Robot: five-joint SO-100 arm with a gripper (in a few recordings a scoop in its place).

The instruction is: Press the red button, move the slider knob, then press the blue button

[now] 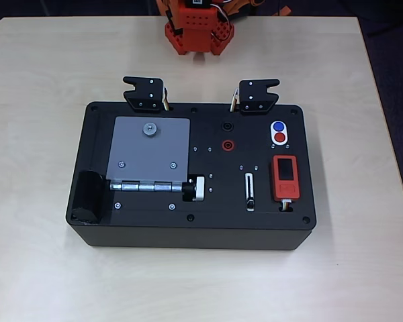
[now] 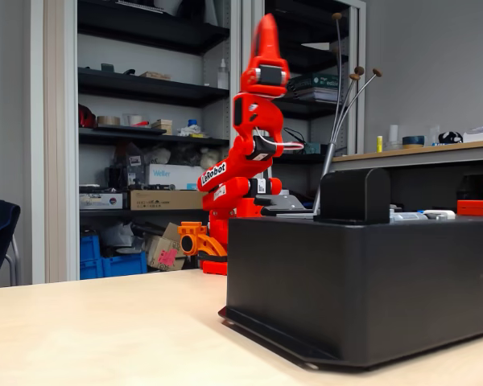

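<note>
In the overhead view, a black box (image 1: 188, 228) is seen lying at the centre of a light wooden table (image 1: 40, 268). On its top face, toward three o'clock, a white oval surround is found holding the blue button (image 1: 278, 126) with the red button (image 1: 279, 138) just below it, at its six o'clock. The slider knob (image 1: 250, 202) is seen as a tiny dark nub near the lower end of a narrow white-rimmed slot (image 1: 249, 191), at seven o'clock from the buttons. A red device (image 1: 285, 178) with a dark screen is placed just beside the slot, at its three o'clock. A grey hinged plate (image 1: 150, 151) is set toward nine o'clock on the box.

The orange-red arm's base (image 1: 196, 30) is seen at twelve o'clock, beyond the box. In the fixed view the arm is folded upright, and the gripper (image 2: 267, 36) is pointed straight up at twelve o'clock, with its fingers drawn together to a narrow tip. The buttons and the slider are thus well apart from the fingers, far below them on the box top.
</note>
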